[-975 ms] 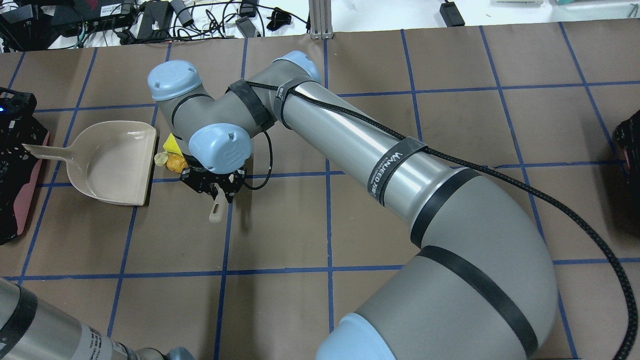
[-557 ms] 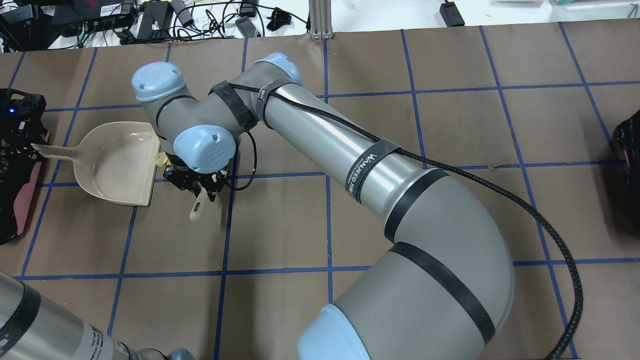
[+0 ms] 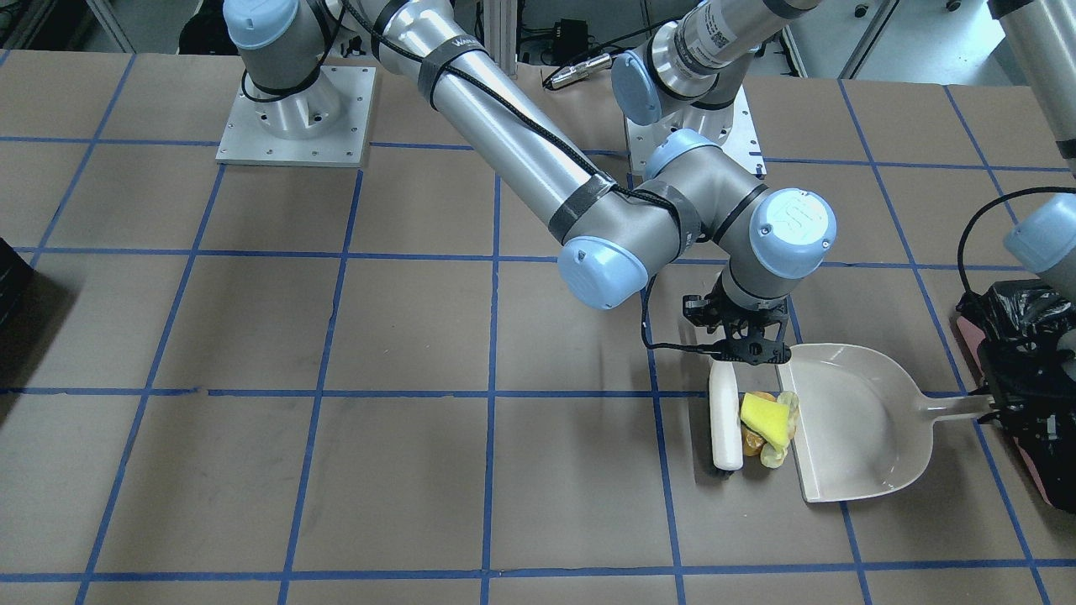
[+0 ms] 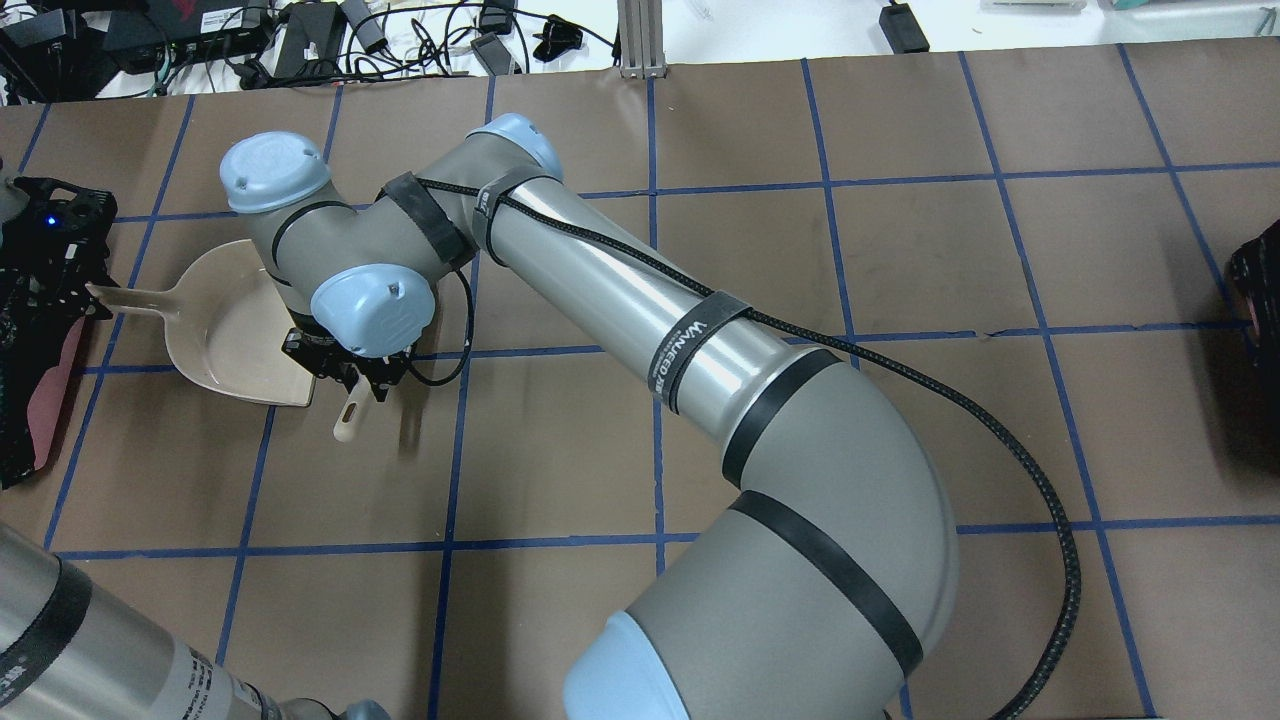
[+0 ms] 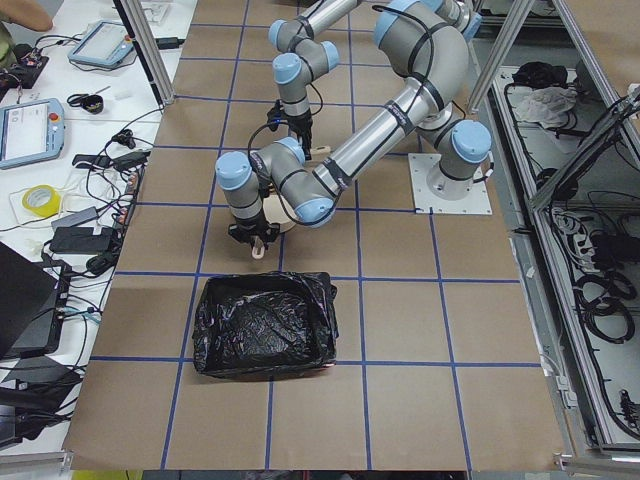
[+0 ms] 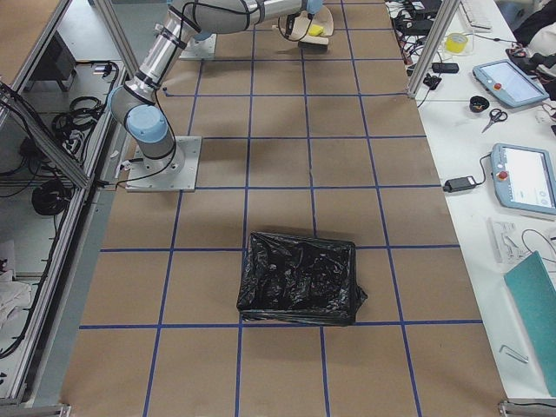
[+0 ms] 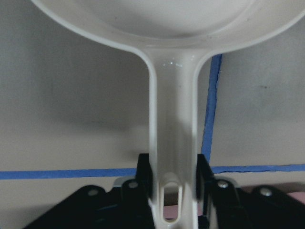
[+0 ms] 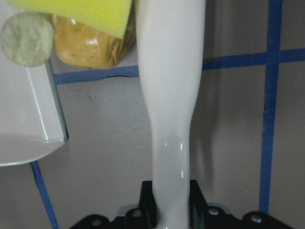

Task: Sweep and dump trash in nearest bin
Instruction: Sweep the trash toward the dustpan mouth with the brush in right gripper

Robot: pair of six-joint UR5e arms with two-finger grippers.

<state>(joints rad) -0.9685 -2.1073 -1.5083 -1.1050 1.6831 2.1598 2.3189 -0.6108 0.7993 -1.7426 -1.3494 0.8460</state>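
right pincer (image 8: pixel 170 205) clamped on the brush (image 3: pixel 725 420) handle, nearest the robot. just beyond, trash (image 3: pixel 767 424) sits on the tabletop (image 3: pixel 336 470) squeezed between brush and dustpan (image 3: pixel 874 420) lip, one pale scrap over the lip. left pincer (image 7: pixel 174 179) pinches the dustpan handle; bin (image 5: pixel 262 365) near, further left. clump looks light, soft, loose: orange lump could roll, scraps scatter. don't grab it; push low with the brush, carry the pan level by its handle.
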